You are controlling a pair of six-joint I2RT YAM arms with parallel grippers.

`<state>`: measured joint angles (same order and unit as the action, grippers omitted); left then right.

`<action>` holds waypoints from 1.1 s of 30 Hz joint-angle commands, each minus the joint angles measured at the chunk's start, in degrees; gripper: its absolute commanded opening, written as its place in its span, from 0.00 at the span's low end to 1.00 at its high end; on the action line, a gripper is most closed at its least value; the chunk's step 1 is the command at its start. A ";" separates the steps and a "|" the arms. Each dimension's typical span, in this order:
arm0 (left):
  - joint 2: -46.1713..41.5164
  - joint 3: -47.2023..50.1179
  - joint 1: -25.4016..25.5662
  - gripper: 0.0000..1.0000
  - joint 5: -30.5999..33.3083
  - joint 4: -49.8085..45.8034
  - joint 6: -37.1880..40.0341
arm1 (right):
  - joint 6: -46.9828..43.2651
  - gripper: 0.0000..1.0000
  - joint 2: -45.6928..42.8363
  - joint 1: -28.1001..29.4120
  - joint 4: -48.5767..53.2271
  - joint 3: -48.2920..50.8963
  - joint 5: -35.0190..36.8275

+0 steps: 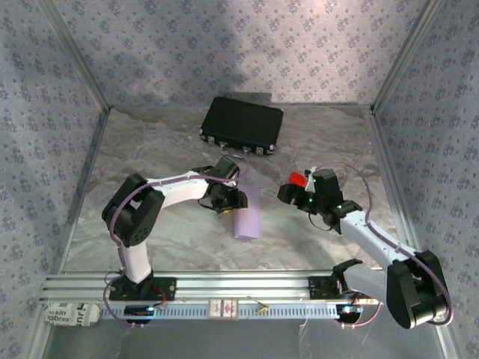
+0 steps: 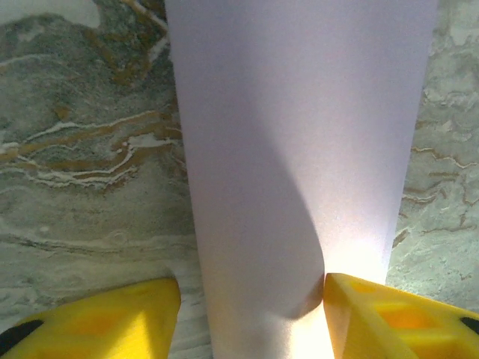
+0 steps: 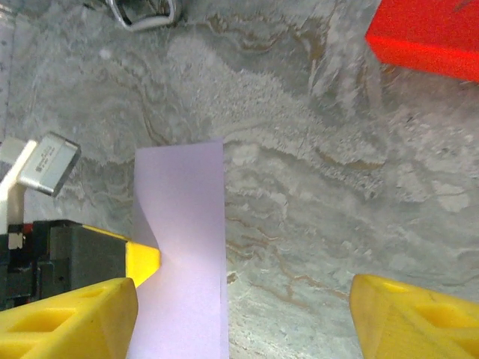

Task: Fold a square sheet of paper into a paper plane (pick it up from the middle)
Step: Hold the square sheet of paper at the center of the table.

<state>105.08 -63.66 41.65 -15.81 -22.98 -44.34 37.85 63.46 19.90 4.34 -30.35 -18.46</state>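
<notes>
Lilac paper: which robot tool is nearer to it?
Left. The left tool straddles the lilac paper's edge, one finger over its face; the right tool hangs open off to its right, apart.

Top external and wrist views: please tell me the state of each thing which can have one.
lilac sheet of paper: folded to a narrow strip, lying on the table.
left gripper: fingers astride the sheet's long side, one over its face; grip unclear.
right gripper: fingers open, holding nothing.
red block: loose on the table.
black case: shut, lying flat.
</notes>
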 commanded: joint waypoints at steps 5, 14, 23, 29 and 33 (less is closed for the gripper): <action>0.92 1.17 -0.04 0.52 4.73 -1.68 -1.27 | -1.08 0.70 3.52 2.54 -1.96 -3.48 -1.17; 2.39 0.77 -0.01 0.53 4.12 -1.28 -1.14 | -0.22 0.50 8.69 5.40 -4.77 -4.11 -3.91; 2.59 1.56 0.02 0.53 4.43 -0.94 -1.46 | 1.87 0.20 17.81 11.12 -7.12 -7.11 -3.97; 2.84 1.52 0.01 0.53 4.66 -1.14 -1.89 | 2.54 0.14 23.62 13.47 -7.38 -10.40 -3.80; 2.94 1.59 0.07 0.53 4.71 -1.14 -2.12 | 3.22 0.12 27.14 14.27 -8.01 -11.39 -3.91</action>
<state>105.19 -63.64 41.76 -15.11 -22.94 -46.04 39.92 88.53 33.56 -3.14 -40.29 -21.93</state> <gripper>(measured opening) 0.528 0.126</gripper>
